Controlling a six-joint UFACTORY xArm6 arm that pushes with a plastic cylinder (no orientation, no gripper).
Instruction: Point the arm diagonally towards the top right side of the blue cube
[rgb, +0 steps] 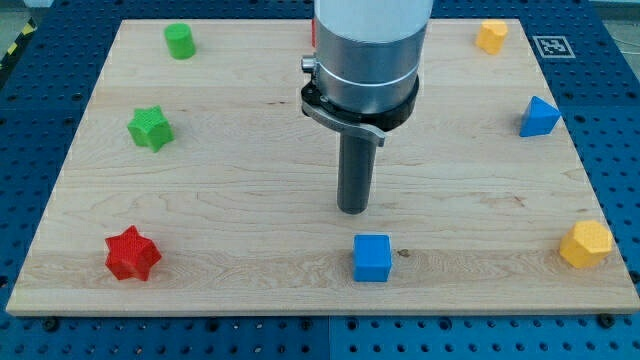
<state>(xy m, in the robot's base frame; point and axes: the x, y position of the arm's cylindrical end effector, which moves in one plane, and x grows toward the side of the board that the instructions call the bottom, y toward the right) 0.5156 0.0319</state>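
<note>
The blue cube (372, 257) sits near the board's bottom edge, a little right of centre. My tip (352, 210) rests on the wooden board (240, 180) just above the cube and slightly to its left, apart from it with a small gap. The rod hangs from the large grey and white arm body, which covers the top centre of the view.
A red star (132, 253) lies at bottom left, a green star (150, 128) at left, a green cylinder (180, 41) at top left. A yellow block (491, 36) is at top right, a blue block (539, 117) at right, a yellow block (586, 243) at bottom right. A red block is mostly hidden behind the arm.
</note>
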